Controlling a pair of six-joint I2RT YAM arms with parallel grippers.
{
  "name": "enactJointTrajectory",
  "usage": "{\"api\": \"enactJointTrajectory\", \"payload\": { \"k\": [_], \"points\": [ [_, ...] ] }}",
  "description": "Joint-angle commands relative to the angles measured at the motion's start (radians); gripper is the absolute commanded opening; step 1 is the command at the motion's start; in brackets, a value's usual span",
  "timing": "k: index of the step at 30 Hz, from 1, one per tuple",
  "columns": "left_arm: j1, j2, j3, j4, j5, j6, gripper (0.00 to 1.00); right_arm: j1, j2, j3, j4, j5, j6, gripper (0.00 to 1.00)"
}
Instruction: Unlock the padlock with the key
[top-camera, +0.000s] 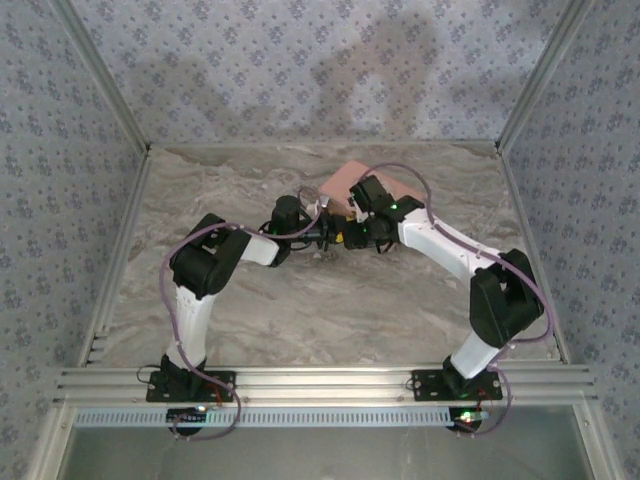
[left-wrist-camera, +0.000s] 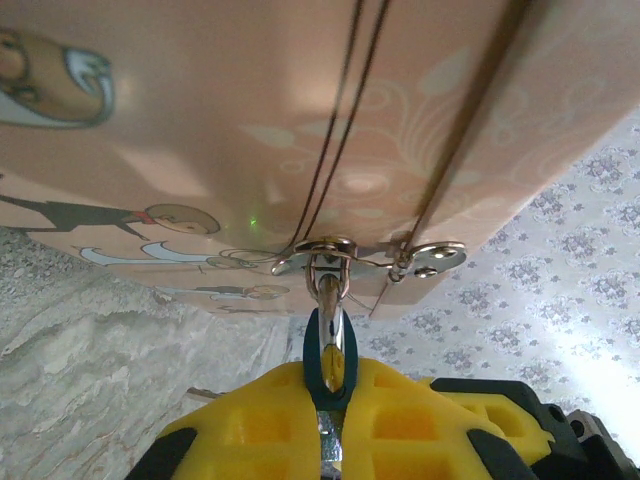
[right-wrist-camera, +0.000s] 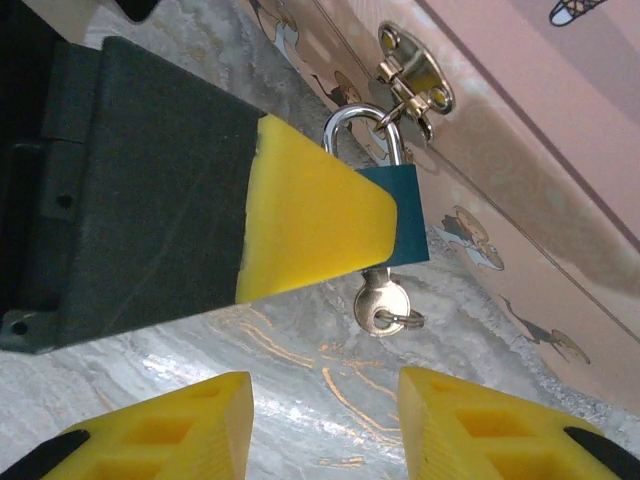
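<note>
- Toward the far edge of the surface (top-camera: 300, 310), mid-width: pink tin (right-wrist-camera: 540, 150), cartoon print, metal hasp (right-wrist-camera: 415, 75) on its side wall.
- Padlock (right-wrist-camera: 408, 215): teal body, silver shackle through the hasp, hanging just beside the tin.
- Key (right-wrist-camera: 378, 303): head showing at the padlock's underside.
- Left gripper (left-wrist-camera: 330, 400): jaws clamped on the padlock body.
- Right gripper (right-wrist-camera: 325, 425): jaws apart, near the key, not touching it.

Padlock (left-wrist-camera: 329, 352) body mostly hidden between left gripper (left-wrist-camera: 330, 405) fingers; key (right-wrist-camera: 380, 303) blade hidden; tin (left-wrist-camera: 300, 100) cropped by frame edges.
</note>
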Motion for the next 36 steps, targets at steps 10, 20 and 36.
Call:
{"api": "enactJointTrajectory", "payload": {
  "k": [10, 20, 36],
  "points": [
    [-0.005, -0.062, 0.011, 0.066, 0.046, 0.019, 0.00, 0.025, 0.091, 0.095, -0.080, 0.136, -0.102, 0.43],
    [-0.006, -0.056, 0.015, 0.069, 0.051, 0.015, 0.00, 0.036, 0.144, 0.150, -0.104, 0.200, -0.167, 0.39],
    [-0.004, -0.044, 0.027, 0.066, 0.066, 0.013, 0.00, 0.045, 0.175, 0.158, -0.111, 0.129, -0.195, 0.00]
  ]
}}
